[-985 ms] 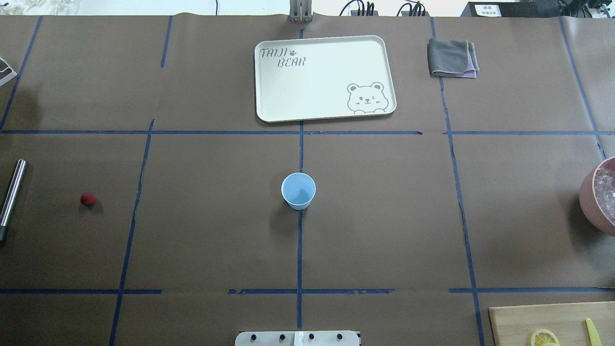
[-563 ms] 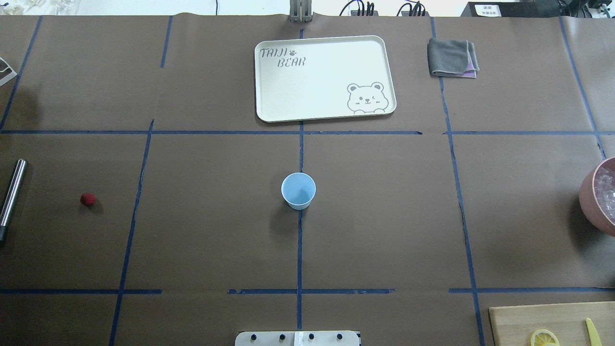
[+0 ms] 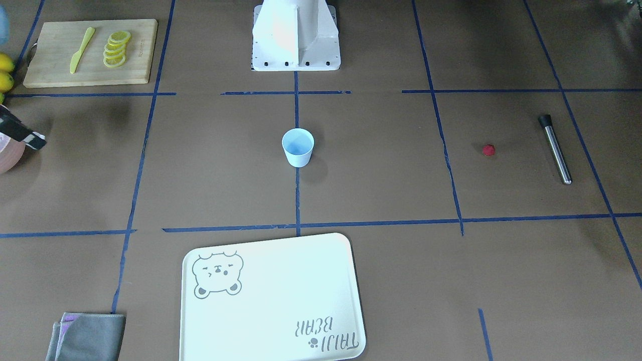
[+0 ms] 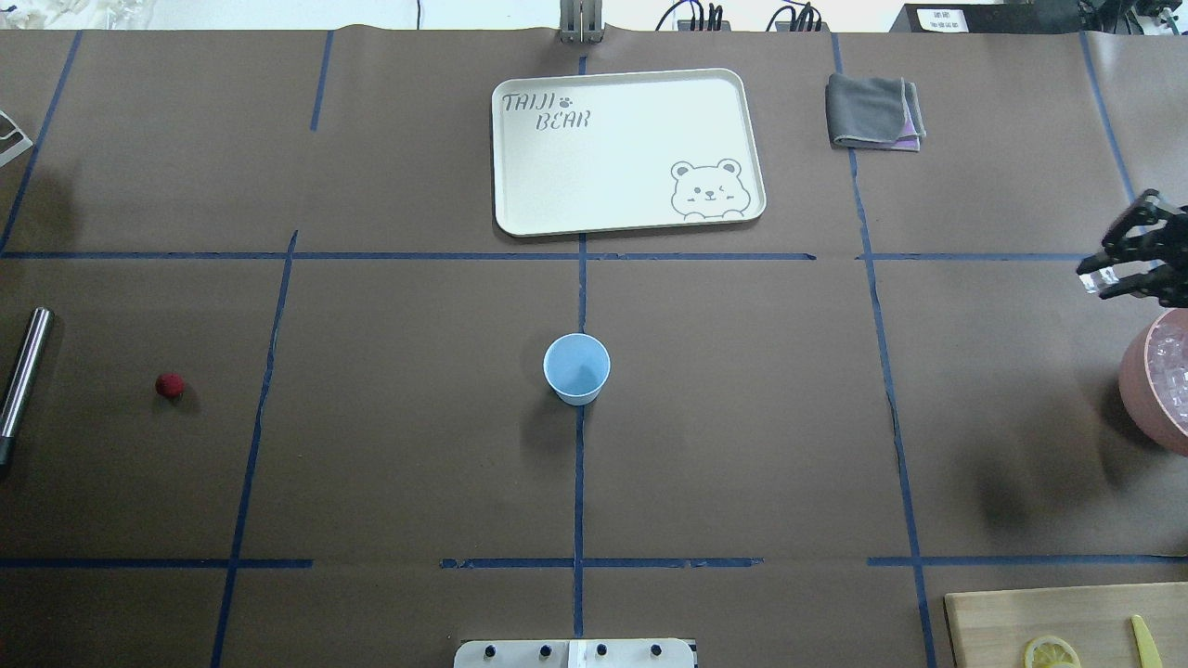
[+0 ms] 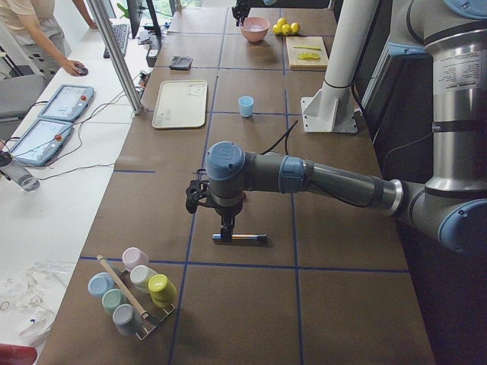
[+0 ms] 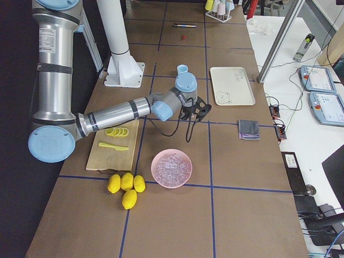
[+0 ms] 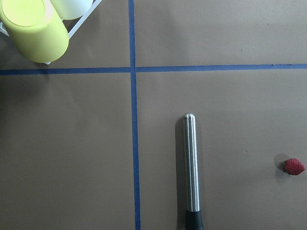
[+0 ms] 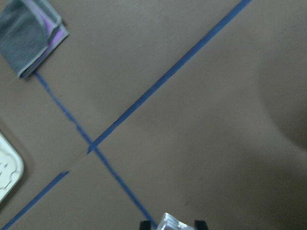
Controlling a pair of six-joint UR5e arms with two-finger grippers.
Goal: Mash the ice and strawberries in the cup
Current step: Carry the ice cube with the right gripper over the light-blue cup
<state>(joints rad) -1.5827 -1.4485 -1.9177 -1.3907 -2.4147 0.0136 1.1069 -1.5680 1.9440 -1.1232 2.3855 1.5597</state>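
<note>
Front view: cup (image 3: 298, 147) upright, tabletop centre; strawberry (image 3: 488, 150) nr robot's-left edge.
Overhead: right claw (image 4: 1101, 280) clenched on ice cube (image 4: 1096, 278), at right edge, nr pink bowl (image 4: 1134, 376).
Left view: left claw (image 5: 227, 230) above metal rod (image 5: 242, 238); grip state cannot tell.

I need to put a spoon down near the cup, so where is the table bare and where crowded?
Bare paper surrounds the cup on every side, out to the strawberry and the pink bowl. The tray is also bare. Crowded: the cutting board with lemon slices.
</note>
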